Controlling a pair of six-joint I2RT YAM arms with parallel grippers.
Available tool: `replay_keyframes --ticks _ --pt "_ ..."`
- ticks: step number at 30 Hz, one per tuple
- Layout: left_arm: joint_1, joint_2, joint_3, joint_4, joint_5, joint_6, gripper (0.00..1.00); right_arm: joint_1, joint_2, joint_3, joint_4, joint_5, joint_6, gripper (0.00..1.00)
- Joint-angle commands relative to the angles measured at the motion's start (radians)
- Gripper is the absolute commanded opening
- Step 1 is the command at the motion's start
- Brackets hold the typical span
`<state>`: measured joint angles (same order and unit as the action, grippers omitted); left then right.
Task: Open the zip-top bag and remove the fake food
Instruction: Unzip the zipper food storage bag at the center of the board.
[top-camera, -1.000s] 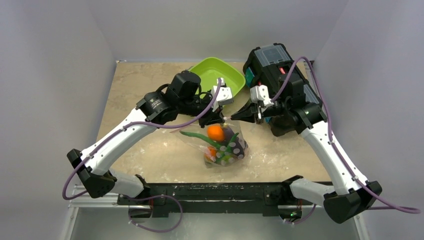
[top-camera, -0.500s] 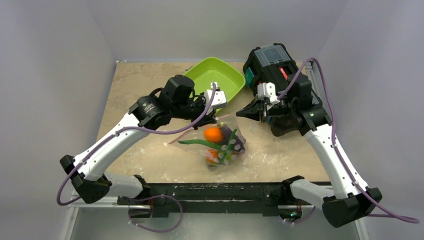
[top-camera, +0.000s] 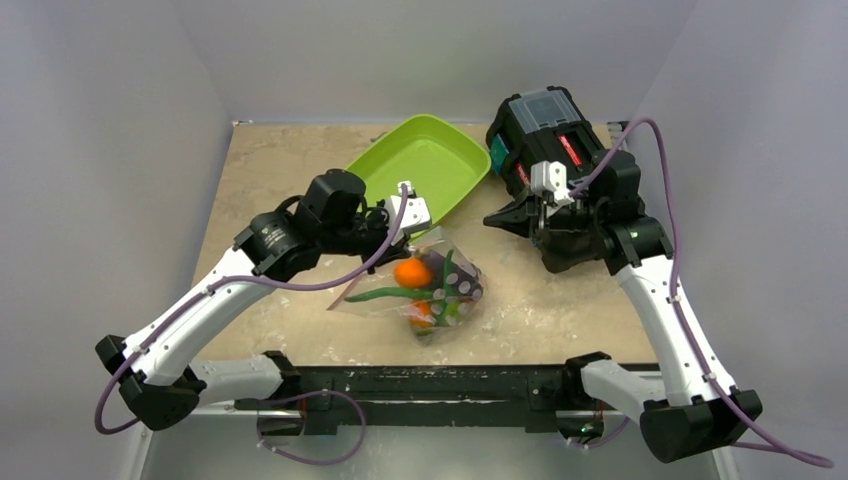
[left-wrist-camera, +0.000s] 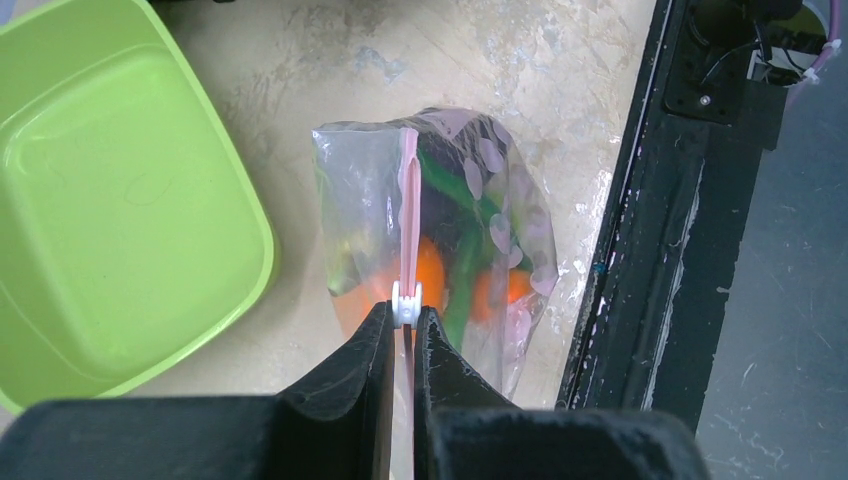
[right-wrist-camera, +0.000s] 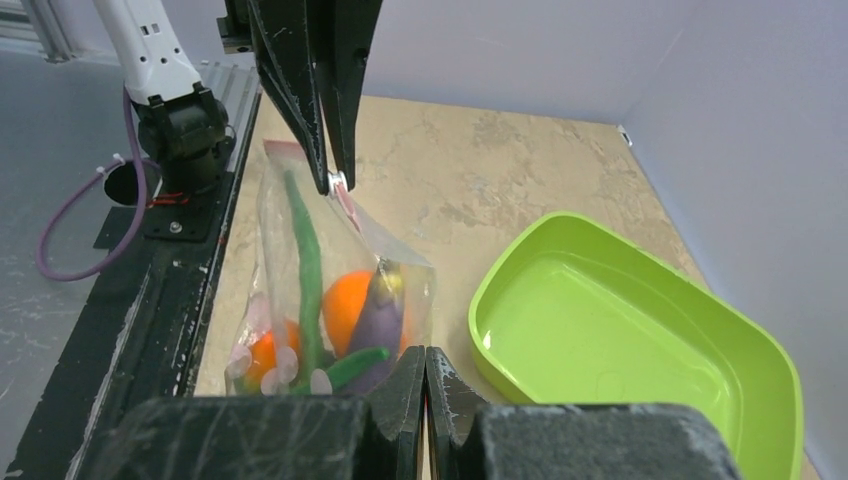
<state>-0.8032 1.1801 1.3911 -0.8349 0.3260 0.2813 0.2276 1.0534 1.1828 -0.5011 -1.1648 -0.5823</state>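
Left pincer (left-wrist-camera: 403, 322) is clamped on the pink zip strip (left-wrist-camera: 408, 200) of the zip-top bag (top-camera: 455, 300). Its fingers are pinched on the white slider (left-wrist-camera: 406, 303), holding the bag's mouth up near the ctr of the surface (top-camera: 280, 170). The bag hangs below w/ the fake food (right-wrist-camera: 350, 300) bunched in its lower part: an orange, a purple eggplant, a long green pod, plus smaller bits I can't make out through the crinkled plastic. The bag's bottom looks to rest on the surface toward the near edge, though the top view doesn't make that certain. Right pincer (right-wrist-camera: 425, 362) is closed tight w/ nothing btwn its fingers. It sits apart from the bag, to the bag's right and a bit farther back. A lime-green tray (top-camera: 440, 160) sits just beyond the bag on the far side. A black case (top-camera: 540, 115) is to the tray's right, at the far right of the surface behind the right arm.
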Motion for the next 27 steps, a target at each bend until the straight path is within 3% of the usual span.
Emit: replay_keyframes --ticks 1,17,20,22,23,25,27 --pt "0.01 -0.047 -0.026 0.016 -0.014 0.013 0.0 -0.021 -0.014 -0.004 0.028 -0.029 0.021 0.0" --pt "0.032 -0.15 -0.139 0.018 -0.047 0.01 0.0 -0.073 -0.018 -0.015 0.029 -0.056 0.03 0.0" --pt "0.033 -0.147 -0.13 0.043 0.004 -0.001 0.0 -0.055 0.014 -0.019 -0.006 -0.156 -0.002 0.03" --pt "0.033 -0.127 -0.102 0.061 0.046 -0.009 0.0 0.029 0.05 0.017 -0.122 -0.123 -0.143 0.55" --pt "0.033 -0.11 -0.082 0.066 0.069 -0.013 0.0 0.082 0.073 0.042 -0.182 -0.07 -0.224 0.69" --pt "0.033 -0.069 -0.038 0.071 0.111 -0.026 0.0 0.156 0.124 0.092 -0.295 -0.031 -0.358 0.85" --pt "0.033 -0.027 0.003 0.074 0.147 -0.042 0.0 0.186 0.171 0.134 -0.404 -0.071 -0.505 0.93"
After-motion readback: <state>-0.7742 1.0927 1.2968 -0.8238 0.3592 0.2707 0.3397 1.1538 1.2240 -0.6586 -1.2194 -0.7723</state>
